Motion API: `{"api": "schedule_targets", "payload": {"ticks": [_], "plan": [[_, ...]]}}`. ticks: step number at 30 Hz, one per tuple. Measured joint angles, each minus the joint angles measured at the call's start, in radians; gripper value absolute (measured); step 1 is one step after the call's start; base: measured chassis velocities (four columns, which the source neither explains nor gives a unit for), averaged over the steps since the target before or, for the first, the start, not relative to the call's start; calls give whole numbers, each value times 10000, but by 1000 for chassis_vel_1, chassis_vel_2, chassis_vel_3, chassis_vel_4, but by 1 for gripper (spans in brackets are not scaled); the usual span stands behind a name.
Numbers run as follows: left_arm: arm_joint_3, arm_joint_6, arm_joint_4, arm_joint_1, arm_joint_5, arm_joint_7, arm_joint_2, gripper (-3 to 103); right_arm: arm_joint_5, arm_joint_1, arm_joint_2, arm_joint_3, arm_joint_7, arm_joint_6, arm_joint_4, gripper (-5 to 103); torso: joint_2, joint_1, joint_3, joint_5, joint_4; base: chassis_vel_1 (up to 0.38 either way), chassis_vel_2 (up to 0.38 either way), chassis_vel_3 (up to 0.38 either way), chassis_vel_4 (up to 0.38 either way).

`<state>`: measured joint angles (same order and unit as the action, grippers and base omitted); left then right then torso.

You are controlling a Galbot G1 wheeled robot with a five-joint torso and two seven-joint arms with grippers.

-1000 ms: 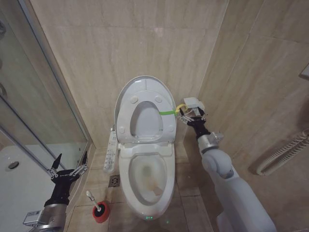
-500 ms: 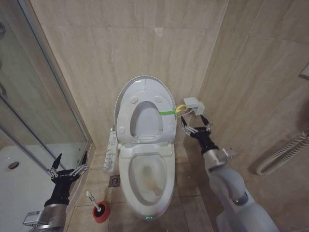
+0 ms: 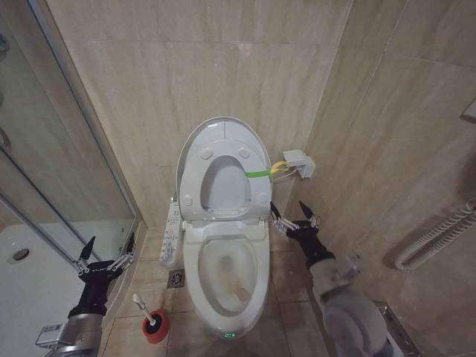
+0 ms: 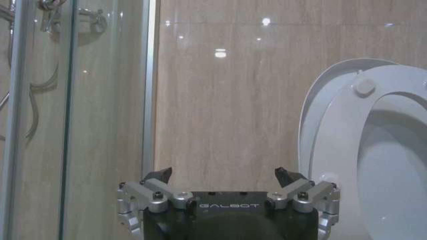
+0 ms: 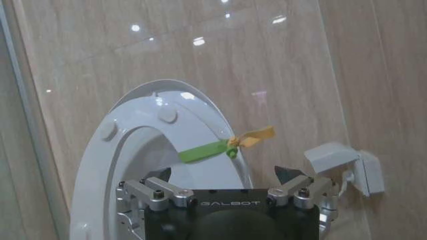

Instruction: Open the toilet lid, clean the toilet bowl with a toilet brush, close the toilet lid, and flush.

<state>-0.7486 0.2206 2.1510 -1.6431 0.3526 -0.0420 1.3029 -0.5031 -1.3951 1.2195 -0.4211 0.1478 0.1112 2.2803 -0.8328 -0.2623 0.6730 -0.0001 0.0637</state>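
Toilet brush (image 3: 146, 314) standing in its red holder cup (image 3: 156, 328) on the floor tiles, just left of the toilet bowl (image 3: 225, 279), white stick handle leaning up and away from the bowl, dark bristle head buried in the cup. Probably weighing very little, with a stiff, thin, smooth handle; likely slipping or twisting between narrow fingertips unless pinched squarely. Best taking hold high on the exposed handle, near its rounded top, well clear of the cup rim, then lifting straight along the handle's lean so the light cup is not dragged or tipped.

Toilet lid (image 3: 221, 132) already standing upright against the wall tiles, with the seat (image 3: 223, 182) raised against it and wearing a green band (image 3: 257, 174) knotted to a yellow tag (image 3: 279, 166). Bowl lying open, yellowish staining showing inside.

Left gripper (image 3: 104, 256) hovering with fingers spread and holding nothing, beside the shower glass (image 3: 52, 171), above and left of the brush, nearest to it. Right gripper (image 3: 292, 219) likewise spread wide and empty, hanging just right of the bowl's rear, below the wall socket box (image 3: 299, 163), touching neither seat nor band.
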Motion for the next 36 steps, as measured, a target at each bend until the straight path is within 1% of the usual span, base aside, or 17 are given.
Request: {"api": "schedule_targets", "payload": {"ticks": [1, 4, 5, 10, 12, 14, 17, 20, 22, 24, 25, 29, 36], "plan": [[0, 0, 0, 0, 0, 0, 0, 100, 512, -406, 133, -98, -93, -274, 40, 100, 0, 0, 0, 0, -2, 0, 0, 0, 0], [0, 0, 0, 0, 0, -1, 0, 100, 1424, -1035, 339, -305, -180, -750, -24, 100, 0, 0, 0, 1, -1, 0, 0, 0, 0], [0, 0, 0, 0, 0, -1, 0, 100, 1424, -1035, 339, -305, -180, -750, -24, 100, 0, 0, 0, 1, -1, 0, 0, 0, 0], [0, 0, 0, 0, 0, -1, 0, 100, 2150, -2254, 489, -847, -91, -982, 400, 100, 0, 0, 0, 1, -1, 0, 0, 0, 0], [0, 0, 0, 0, 0, 0, 0, 100, 2188, -2403, 490, -931, -67, -1004, 485, 100, 0, 0, 0, 1, 0, 0, 0, 0, 0], [0, 0, 0, -1, 0, 0, 0, 100, 2316, -2854, 498, -1176, 157, -1085, 794, 100, 0, 0, 0, 2, -1, 0, 0, 0, 0], [0, 0, 0, 0, 0, 0, 0, 100, 2378, -3281, 552, -1362, 202, -1157, 1049, 100, 0, 0, 0, 0, 0, 0, 0, 0, 0], [0, 0, 0, 0, 0, 0, 0, 100, 2480, -3748, 904, -1521, -4, -1364, 1269, 100, 0, 0, 0, 1, 1, 0, 0, 0, 0], [0, 0, 0, 0, 0, 0, 0, 100, 2501, -3801, 1000, -1537, -85, -1441, 1268, 100, 0, 0, 0, 0, 0, 0, 0, 0, 0], [0, 0, 1, 0, 0, 0, 0, 100, 2802, -3914, 1371, -1459, -263, -1848, 1097, 100, 0, 0, 0, 0, -1, 0, 0, 0, 0], [0, 0, 1, 0, 0, 0, 0, 100, 2802, -3914, 1371, -1459, -263, -1848, 1097, 100, 0, 0, 0, 0, -1, 0, 0, 0, 0], [0, 0, 0, 0, 0, 0, 0, 100, 3148, -4006, 1902, -1213, -387, -2007, 876, 100, 1, -1, 0, 0, 0, 0, 0, 0, 0], [0, 0, 0, 0, 0, 0, 0, 100, 3181, -3920, 1897, -1225, -406, -2042, 715, 100, 1, -1, 1, 0, -1, 0, 0, 0, 0]]}}
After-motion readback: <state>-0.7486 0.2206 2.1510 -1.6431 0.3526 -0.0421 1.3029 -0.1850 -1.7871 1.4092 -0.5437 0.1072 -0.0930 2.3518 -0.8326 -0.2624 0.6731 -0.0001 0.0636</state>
